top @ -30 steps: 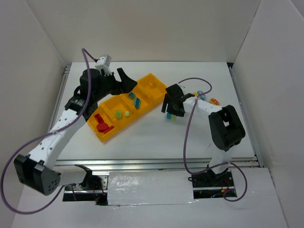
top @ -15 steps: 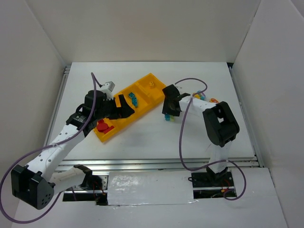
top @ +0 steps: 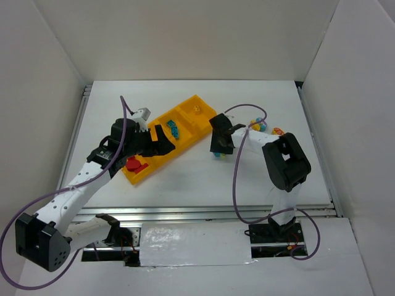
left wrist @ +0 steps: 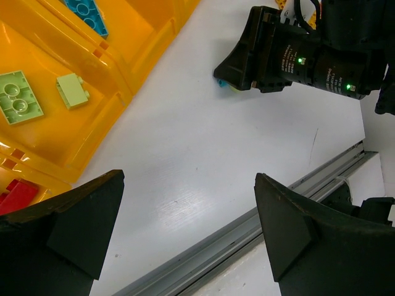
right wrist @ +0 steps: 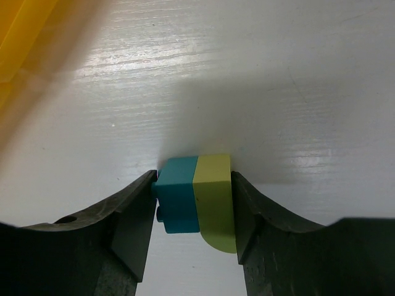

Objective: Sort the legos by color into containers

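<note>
The orange-yellow tray (top: 188, 102) lies slanted left of centre, with red legos (top: 133, 164), teal legos (top: 174, 129) and an orange-yellow lego (top: 196, 109) in separate compartments. My left gripper (top: 163, 143) hovers open and empty over the tray's middle. The left wrist view shows its fingers (left wrist: 80, 228) wide apart, with two yellow-green legos (left wrist: 21, 98) and the tray wall (left wrist: 117, 92) beneath. My right gripper (right wrist: 194, 203) is shut on a teal brick joined to a yellow-green round-topped brick (right wrist: 213, 197), resting on the white table just right of the tray (top: 217, 155).
Several loose legos (top: 259, 125) and an orange one (top: 278, 131) lie on the table at back right, behind the right arm. A metal rail (left wrist: 203, 259) runs along the table's near edge. White walls enclose the table on three sides.
My left arm has swung from the tray's far side to over its middle, covering the yellow-green legos. My right gripper has closed on the joined bricks.
</note>
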`<action>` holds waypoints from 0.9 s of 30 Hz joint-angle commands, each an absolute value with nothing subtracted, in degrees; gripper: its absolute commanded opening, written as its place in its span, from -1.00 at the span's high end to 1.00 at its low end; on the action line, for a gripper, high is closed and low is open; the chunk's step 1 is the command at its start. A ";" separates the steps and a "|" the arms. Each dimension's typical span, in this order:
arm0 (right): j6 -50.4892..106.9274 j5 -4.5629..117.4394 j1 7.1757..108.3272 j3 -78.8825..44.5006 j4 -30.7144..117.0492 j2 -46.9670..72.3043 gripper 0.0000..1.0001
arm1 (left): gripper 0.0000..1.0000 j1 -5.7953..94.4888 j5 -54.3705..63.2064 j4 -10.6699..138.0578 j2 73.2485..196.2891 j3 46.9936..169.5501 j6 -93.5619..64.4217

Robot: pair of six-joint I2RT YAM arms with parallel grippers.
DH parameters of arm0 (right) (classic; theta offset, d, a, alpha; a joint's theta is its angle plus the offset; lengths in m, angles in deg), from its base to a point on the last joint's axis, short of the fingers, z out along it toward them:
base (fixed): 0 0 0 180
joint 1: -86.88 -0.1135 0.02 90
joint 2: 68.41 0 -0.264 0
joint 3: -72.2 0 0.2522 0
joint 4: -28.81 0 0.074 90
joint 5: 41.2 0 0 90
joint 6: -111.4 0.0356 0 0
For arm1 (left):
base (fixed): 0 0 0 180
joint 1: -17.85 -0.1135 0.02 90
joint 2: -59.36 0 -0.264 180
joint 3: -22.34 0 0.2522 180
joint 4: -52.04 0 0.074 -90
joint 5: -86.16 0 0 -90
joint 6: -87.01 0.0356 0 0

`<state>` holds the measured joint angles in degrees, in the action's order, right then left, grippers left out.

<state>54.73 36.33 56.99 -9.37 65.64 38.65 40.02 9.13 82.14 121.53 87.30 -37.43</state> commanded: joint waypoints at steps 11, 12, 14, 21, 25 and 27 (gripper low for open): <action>43.04 41.67 44.02 2.62 53.04 18.00 1.00 | -0.99 40.08 14.17 74.77 125.89 84.71 -44.64; 41.55 42.37 42.16 3.76 51.55 14.77 1.00 | -0.99 40.26 15.31 72.67 126.24 84.45 -45.69; 38.55 44.05 37.77 4.65 50.49 10.98 1.00 | -0.99 40.26 19.42 70.21 127.30 83.57 -48.60; 39.50 42.91 32.48 4.66 48.47 5.95 0.95 | -0.81 42.01 27.79 59.74 128.44 80.58 -55.89; 40.30 42.30 31.77 4.65 46.62 4.36 0.94 | -0.69 44.03 29.29 57.01 127.74 79.44 -58.10; 40.74 41.85 31.77 4.30 46.01 3.66 0.94 | -0.63 44.91 29.47 56.31 127.39 78.91 -58.71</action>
<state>40.80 43.26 32.47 4.51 50.47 6.74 43.76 26.29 62.09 127.98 79.67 -56.03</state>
